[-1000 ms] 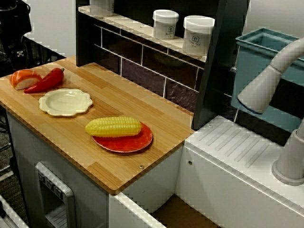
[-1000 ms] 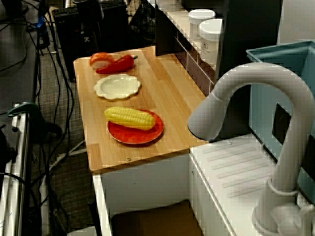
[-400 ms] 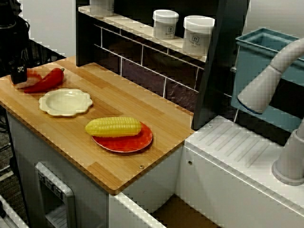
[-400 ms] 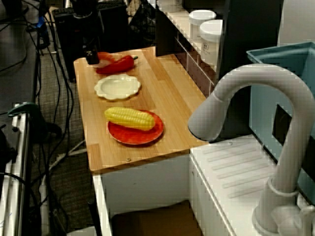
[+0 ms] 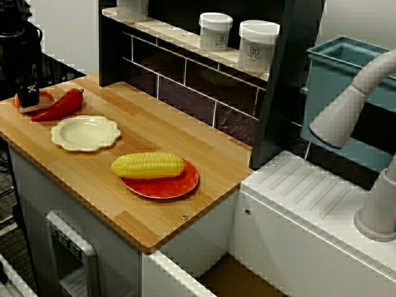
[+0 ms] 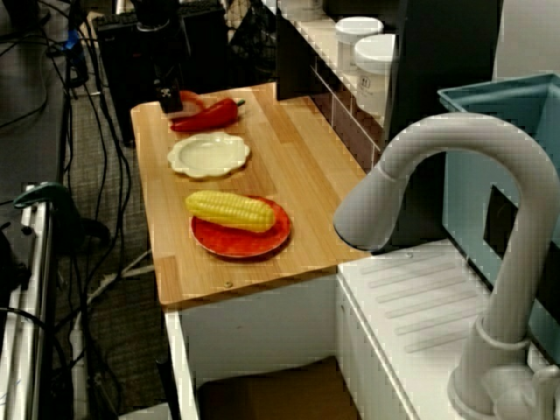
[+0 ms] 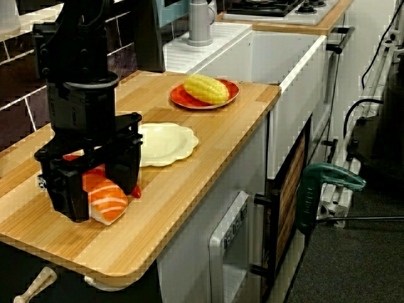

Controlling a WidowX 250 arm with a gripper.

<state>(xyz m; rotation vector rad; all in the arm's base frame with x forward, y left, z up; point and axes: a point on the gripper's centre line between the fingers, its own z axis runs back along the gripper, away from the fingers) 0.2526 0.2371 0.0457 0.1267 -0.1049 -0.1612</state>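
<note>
— Starting with the low view from the counter's end, what lay closest?

— The salmon sushi (image 7: 106,197), resting on the counter (image 7: 158,202) near its end corner. Its long axis ran on a slant. One end pointed out toward the camera and the front edge, and the other ran back beneath the gripper (image 7: 96,189).

— And the fingers?

— They were parted, one black finger on each side of the sushi, with the tips down near the wood. I couldn't tell whether the pads pressed it, because the far finger sat behind the fish.

— Further along?

— A sliver of the red pepper (image 7: 136,191) showed just behind the sushi, and the cream plate (image 7: 165,142) was just beside the gripper. Well beyond them, the corn cob (image 7: 205,89) lay on the red plate (image 7: 187,100).

— What did the high view facing the tiled wall (image 5: 185,86) add?

— It showed the whole pepper, with its stem end toward that wall. The sushi was only a scrap of orange beside the gripper, so its direction couldn't be read there. The view over the faucet (image 6: 455,149) hid it much the same way. Both showed the white jars (image 5: 215,31) on the shelf (image 5: 185,38) at the back, which the low view mostly left out.
</note>
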